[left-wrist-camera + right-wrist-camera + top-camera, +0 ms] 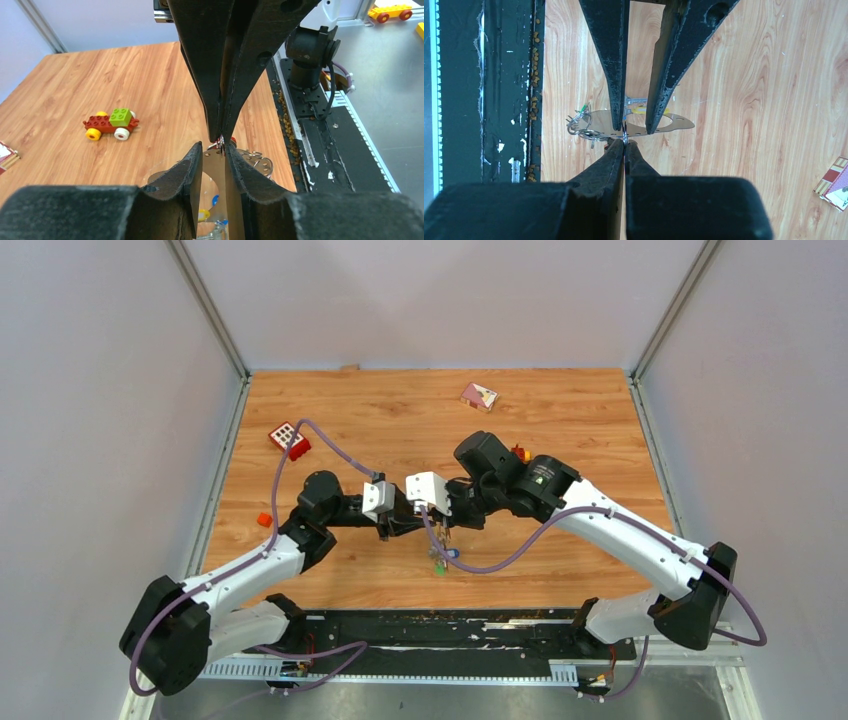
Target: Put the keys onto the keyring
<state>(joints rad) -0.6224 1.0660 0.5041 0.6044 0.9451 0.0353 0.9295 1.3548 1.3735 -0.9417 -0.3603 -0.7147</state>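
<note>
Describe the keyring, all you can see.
The keyring looks like a thin, flat, greyish loop with small holes along its edge and an open middle, steeply tilted over the wooden table. Small wire rings cluster at one end. The shut right pincer appears to pinch its rim; the left pincer straddles it, partly open.

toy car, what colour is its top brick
Green brick on the toy car, clearest in the left wrist view.

One keyring (680, 122), one red brick car (111, 124), one red block (288, 438), one box (479, 395).
</note>
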